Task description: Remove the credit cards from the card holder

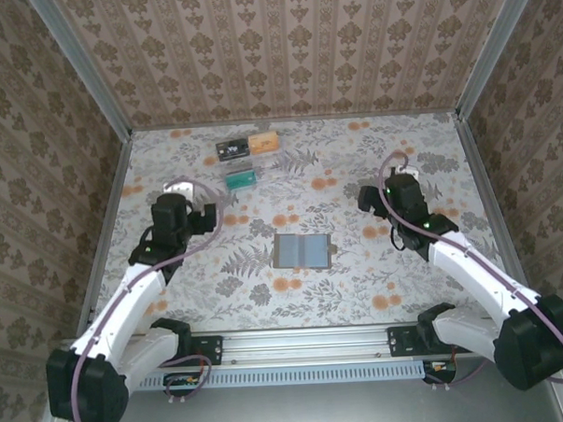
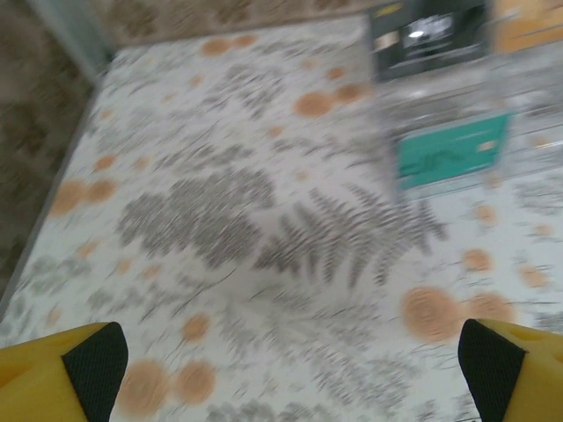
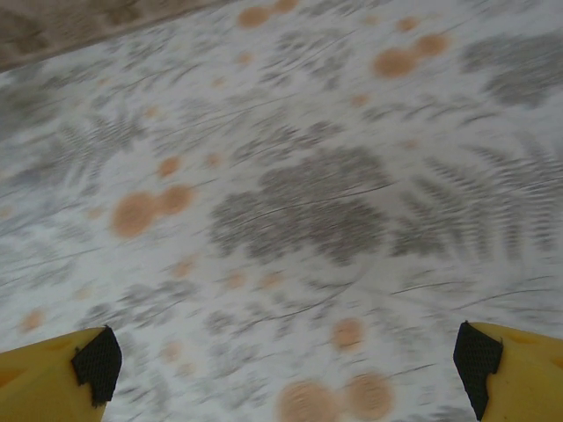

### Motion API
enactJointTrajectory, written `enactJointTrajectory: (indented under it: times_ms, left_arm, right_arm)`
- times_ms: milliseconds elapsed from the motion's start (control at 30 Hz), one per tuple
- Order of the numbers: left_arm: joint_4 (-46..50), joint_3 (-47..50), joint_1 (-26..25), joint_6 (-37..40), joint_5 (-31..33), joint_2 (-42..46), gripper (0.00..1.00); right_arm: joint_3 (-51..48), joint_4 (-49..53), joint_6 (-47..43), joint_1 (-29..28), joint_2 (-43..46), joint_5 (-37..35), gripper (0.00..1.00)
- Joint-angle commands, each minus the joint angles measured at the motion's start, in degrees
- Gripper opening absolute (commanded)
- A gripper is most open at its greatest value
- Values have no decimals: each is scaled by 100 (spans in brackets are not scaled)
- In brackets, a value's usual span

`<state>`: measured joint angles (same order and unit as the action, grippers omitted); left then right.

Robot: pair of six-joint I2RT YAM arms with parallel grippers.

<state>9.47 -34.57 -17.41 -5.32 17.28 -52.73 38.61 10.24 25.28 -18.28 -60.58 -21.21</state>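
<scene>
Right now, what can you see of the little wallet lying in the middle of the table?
The card holder is a small flat wallet lying open, two panels side by side, facing up. The faces look grey and bluish-grey, with a thin brownish edge along the right side in the overhead view. It rests flat on the flowery table, near its middle, and only the table touches it. Whether cards are inside is too small to tell.

You have bare table (image 1: 290,187) on every side of the card holder (image 1: 302,250) at centre frame, with 2 arms well apart from it left and right. The tray (image 2: 440,101) stands upper left of centre, near the left gripper (image 2: 290,369). Walls (image 1: 284,52) close 3 sides: left, top and right.
</scene>
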Motion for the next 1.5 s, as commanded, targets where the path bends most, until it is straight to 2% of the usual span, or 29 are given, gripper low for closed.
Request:
enactJointTrajectory:
  times_ms: [0,133,333,500,533,700,767,867,900,967,1033,1467]
  left_arm:
    - [-247,289,269,-413,601,149,100]
    - [-1015,559,671,-383,701,-359,100]
    - [-2129,287,1225,60,146,-1837,100]
    - [-3881,511,1380,551,-355,-2745,100]
    - [-4213,540,1422,648,-464,-2935,100]
    - [-4508,507,1598,660,-1158,-3301,100]
    - [-5003,776,1640,684,-1387,-3287,100]
    - [-6182,1243,1682,823,-1649,-3601,100]
    - [-5810,1159,1693,748,-1629,-3495,100]
    - [-5937,1158,1670,793,-1614,-3551,100]
    - [-5834,1139,1664,782,-1599,-3528,100]
    - [-5819,1136,1592,817,-1488,-3514,100]
  right_arm:
    - [-640,-1184,-933,26,253,-1462,100]
    - [-1133,-2141,-1688,119,91,-1667,100]
    - [-1123,-3028,-1742,525,-917,-1546,100]
    - [-1110,-4092,-1857,836,-1764,-1070,100]
    - [-1009,-4013,-1872,905,-1854,-898,100]
    - [-983,-4522,-2188,1308,-2186,65,100]
    - [-1331,-5329,-2072,1534,-2394,382,100]
    - [-1350,-5395,-2127,1599,-2446,732,100]
    - [-1407,-5496,-2169,1600,-2457,889,100]
    - [-1685,-6398,-2253,1593,-2789,963,100]
    - [-1590,-5949,-2185,1599,-2656,927,100]
    - [-1615,-6074,-2211,1600,-2696,926,100]
